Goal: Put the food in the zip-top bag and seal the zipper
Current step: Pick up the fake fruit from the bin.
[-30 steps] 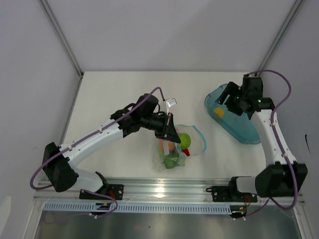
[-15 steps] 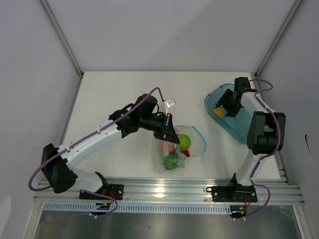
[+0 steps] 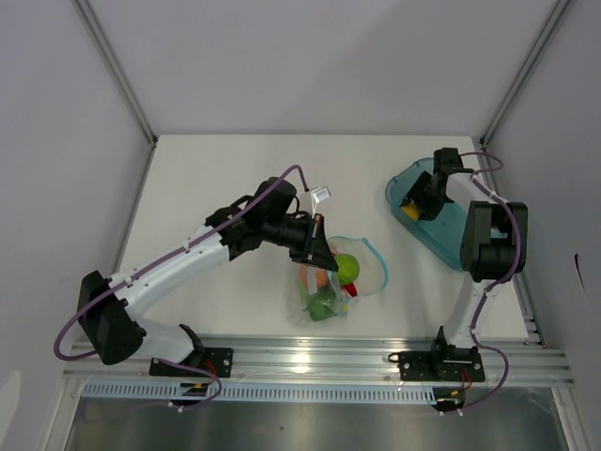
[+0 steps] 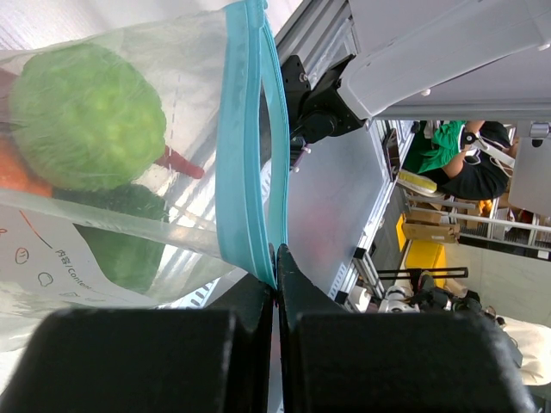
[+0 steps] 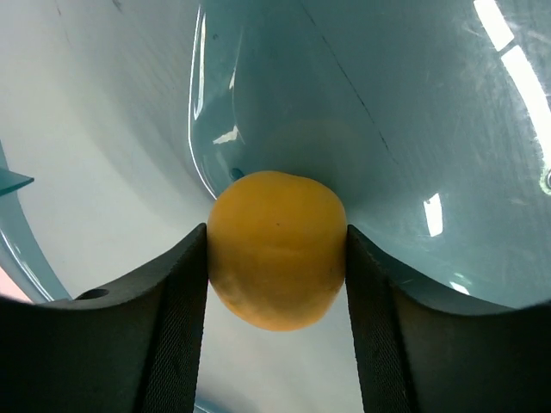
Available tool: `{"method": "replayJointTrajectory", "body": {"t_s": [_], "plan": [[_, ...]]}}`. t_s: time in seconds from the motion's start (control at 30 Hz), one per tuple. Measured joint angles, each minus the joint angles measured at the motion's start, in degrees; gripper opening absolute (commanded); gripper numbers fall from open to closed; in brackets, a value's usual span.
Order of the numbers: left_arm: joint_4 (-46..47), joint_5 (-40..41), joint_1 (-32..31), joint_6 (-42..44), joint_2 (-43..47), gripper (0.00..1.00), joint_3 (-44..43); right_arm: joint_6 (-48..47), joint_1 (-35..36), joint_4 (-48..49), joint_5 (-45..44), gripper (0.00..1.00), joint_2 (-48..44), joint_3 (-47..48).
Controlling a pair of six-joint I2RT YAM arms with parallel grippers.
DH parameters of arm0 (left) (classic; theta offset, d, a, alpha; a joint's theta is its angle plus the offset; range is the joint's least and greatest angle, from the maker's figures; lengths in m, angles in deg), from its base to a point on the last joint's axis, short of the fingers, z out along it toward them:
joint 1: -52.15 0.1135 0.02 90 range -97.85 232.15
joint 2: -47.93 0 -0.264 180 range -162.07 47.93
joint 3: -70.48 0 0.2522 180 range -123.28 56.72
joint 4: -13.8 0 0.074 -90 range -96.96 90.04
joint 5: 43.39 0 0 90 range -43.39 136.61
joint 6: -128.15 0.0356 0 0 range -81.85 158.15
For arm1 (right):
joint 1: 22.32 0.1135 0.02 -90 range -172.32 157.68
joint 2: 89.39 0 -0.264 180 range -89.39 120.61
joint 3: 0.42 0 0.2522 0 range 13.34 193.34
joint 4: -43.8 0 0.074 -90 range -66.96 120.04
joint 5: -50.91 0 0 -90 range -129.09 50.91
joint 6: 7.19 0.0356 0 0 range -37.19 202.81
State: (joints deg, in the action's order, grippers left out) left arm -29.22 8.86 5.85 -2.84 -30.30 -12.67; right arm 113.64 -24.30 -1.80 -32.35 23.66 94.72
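Yellow fruit [image 5: 275, 249]: held between the right fingers [image 5: 176, 327], which press it on both sides. It sits low in the teal tray [image 5: 405, 129].
Bag [image 4: 198, 77]: clear, holding a green lime [image 4: 86, 116] and a dark green piece [image 4: 120, 241]. It is held up by its rim in the left fingers [image 4: 155, 361].
Zipper [image 4: 244, 129]: blue strip, its near end pinched between the closed left fingers.

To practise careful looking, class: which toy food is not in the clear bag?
The yellow lemon, sitting in the teal tray between the right gripper's fingers; the other pieces, green, orange and red, are inside the bag.
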Motion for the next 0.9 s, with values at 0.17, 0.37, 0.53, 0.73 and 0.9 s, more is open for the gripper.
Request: {"method": "replayJointTrajectory", "body": {"t_s": [0.17, 0.37, 0.53, 0.73, 0.9], "plan": [[0.0, 0.0, 0.0, 0.0, 0.0, 0.01, 0.3, 0.0, -0.1, -0.1, -0.5, 0.34, -1.7, -0.8], [-0.3, 0.6, 0.1, 0.0, 0.8, 0.01, 0.7, -1.3, 0.1, -1.9, -3.3, 0.33, -16.7, -5.8], [-0.5, 1.6, 0.1, -0.1, 1.7, 0.0, 0.8, -3.0, 4.0, -3.8, -2.9, 0.33, -34.6, -8.7], [-0.5, 1.9, 0.2, -0.6, 1.7, 0.01, 0.8, -4.8, 17.1, -4.7, 5.7, 0.33, -52.5, -16.0], [-0.5, 2.4, 0.2, -1.0, 1.7, 0.01, 0.8, -3.7, 26.3, -5.7, 11.8, 0.34, -63.9, -20.5]]}}
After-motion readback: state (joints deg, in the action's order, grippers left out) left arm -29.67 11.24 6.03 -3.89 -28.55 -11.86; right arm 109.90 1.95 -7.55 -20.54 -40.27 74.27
